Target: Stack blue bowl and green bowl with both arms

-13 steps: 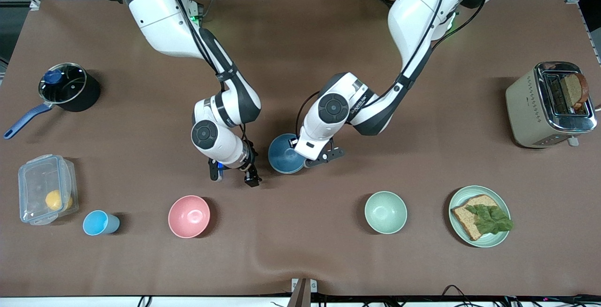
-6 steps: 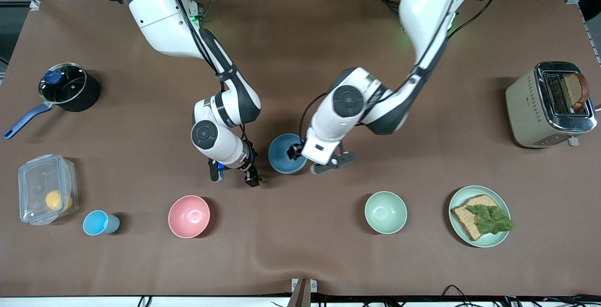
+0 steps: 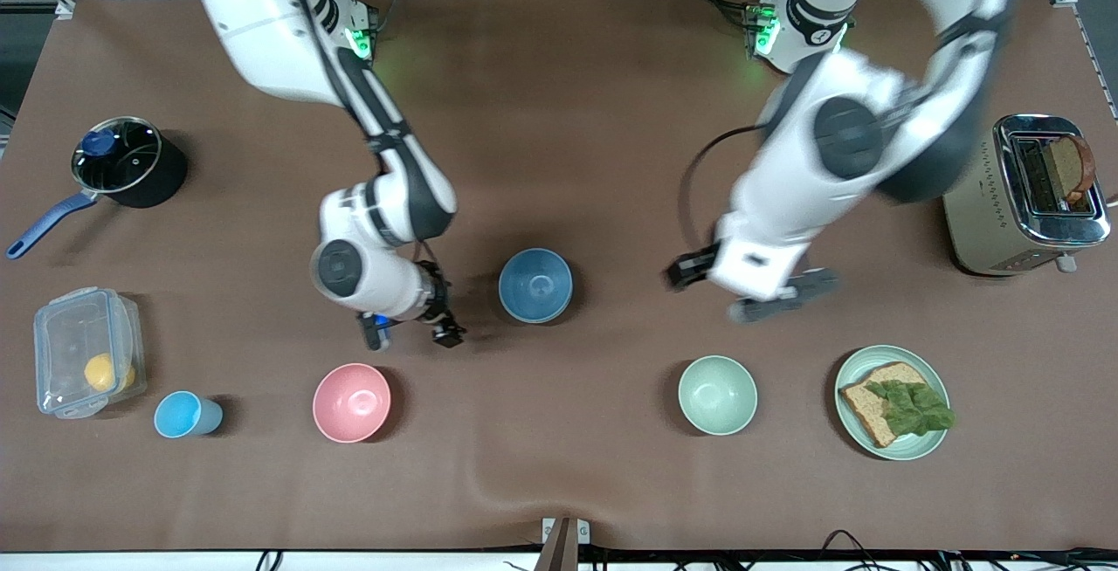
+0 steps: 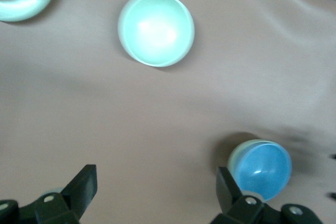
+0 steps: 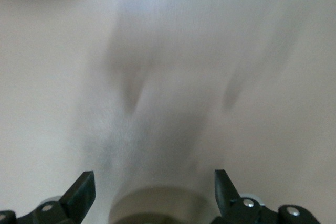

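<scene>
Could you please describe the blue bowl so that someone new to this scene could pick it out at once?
Start at the middle of the brown table: the blue bowl sits there alone, farther from the front camera than the pink bowl and the pale mint bowl. It is medium blue, nested in a green bowl whose rim peeks out beneath.

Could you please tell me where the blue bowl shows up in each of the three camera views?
Front view: the blue bowl sits mid-table, between the two grippers.
Left wrist view: the blue bowl is low in the picture, close by one open finger, nested in a paler bowl whose rim shows.
Right wrist view: not in it.
Shared landmark: the mint-green bowl, in the front and left wrist views.
</scene>
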Controlling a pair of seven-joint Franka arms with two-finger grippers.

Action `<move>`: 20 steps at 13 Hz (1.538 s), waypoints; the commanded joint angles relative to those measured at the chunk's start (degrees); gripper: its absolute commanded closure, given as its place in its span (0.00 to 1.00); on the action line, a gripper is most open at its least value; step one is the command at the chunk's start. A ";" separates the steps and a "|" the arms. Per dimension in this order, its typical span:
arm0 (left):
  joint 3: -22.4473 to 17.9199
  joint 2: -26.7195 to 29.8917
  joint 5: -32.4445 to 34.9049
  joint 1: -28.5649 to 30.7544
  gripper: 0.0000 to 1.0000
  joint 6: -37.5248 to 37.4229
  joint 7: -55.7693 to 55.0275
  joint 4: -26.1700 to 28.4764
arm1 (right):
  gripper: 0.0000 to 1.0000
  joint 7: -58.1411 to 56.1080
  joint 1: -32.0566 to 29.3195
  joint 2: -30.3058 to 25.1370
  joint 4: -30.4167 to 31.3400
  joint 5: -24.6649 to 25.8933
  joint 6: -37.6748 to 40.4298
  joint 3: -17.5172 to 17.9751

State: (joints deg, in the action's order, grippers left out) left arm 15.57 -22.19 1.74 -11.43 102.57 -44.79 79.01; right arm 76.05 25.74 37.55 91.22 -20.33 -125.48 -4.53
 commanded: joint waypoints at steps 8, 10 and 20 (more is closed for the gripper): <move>-0.36 13.83 1.25 11.42 0.00 -12.04 24.65 3.16 | 0.00 -44.27 -18.60 -17.23 0.45 -0.50 22.19 1.01; -0.36 15.15 0.98 13.27 0.00 -15.46 28.16 2.99 | 0.00 -54.11 -21.07 -22.06 0.71 3.95 26.32 0.75; -2.82 19.11 0.98 14.42 0.00 -18.20 36.87 4.05 | 0.00 -77.72 -25.02 -37.99 1.24 21.20 40.49 3.99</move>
State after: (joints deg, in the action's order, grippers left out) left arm 13.04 -5.33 1.88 2.92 84.80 -10.32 81.27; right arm 0.29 3.36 1.69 90.36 -1.53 -84.77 -3.78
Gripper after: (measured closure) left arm 0.000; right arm 0.000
